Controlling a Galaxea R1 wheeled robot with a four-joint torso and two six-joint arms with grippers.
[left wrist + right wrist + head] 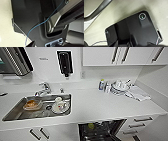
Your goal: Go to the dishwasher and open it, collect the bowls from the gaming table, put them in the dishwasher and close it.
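The dishwasher (pixel 101 130) stood open at six o'clock under the white table (pixel 100 105), a yellow-green bowl (pixel 91 126) racked inside (loading step, by my read); remaining bowls or closing looked next, jaws' state impossible to tell.

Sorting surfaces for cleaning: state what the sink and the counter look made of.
Sink: apparently stainless steel, brushed grey with soft reflections on its walls. Counter: smooth plain white, matte with faint sheen; probably laminate or solid surface, but the look leaves it open.
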